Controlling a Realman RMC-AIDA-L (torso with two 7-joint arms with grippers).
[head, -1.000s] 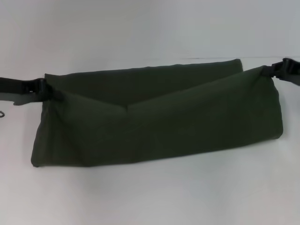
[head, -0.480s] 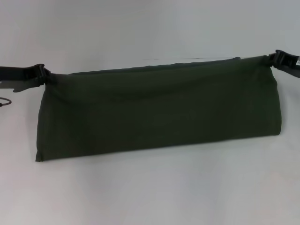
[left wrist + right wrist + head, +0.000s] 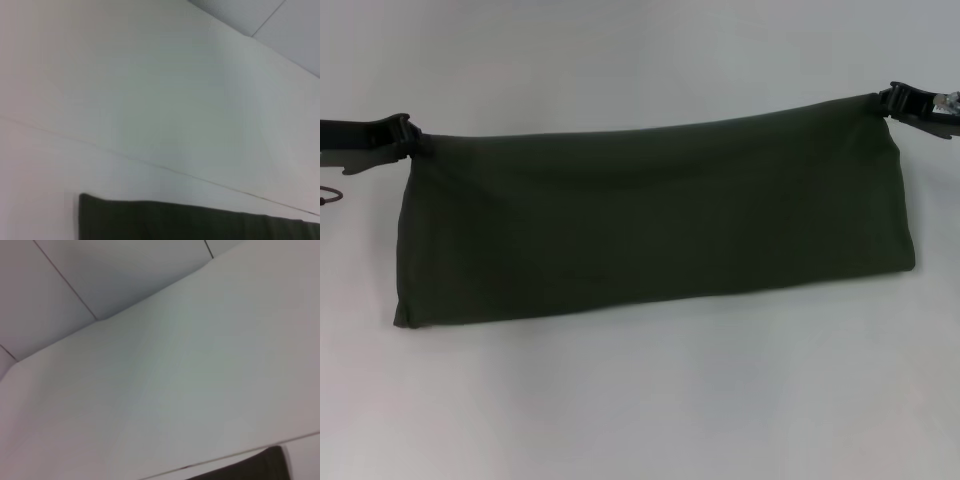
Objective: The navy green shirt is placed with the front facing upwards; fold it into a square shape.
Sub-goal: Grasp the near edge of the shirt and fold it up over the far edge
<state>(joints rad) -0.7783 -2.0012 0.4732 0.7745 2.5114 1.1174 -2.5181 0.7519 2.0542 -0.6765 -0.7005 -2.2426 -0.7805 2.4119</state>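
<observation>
here both end effectors, left (image 3: pixel 412 143) and right (image 3: pixel 887 99), grip the navy green shirt (image 3: pixel 650 225) corners over the white table (image 3: pixel 650 400).

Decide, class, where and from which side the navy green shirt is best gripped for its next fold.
Probably at the two far corners of the navy green shirt, each approached from its own outer side, as the left gripper and right gripper do: the folded band is long and limp.

Looks like a lab or test bench, not a home. Plain white table (image 3: pixel 640 400) fills the head view, no household items around. Wrist views show pale wall panels (image 3: pixel 125 275) with thin seams behind the table edge. Bare, uniform, staged setup.
</observation>
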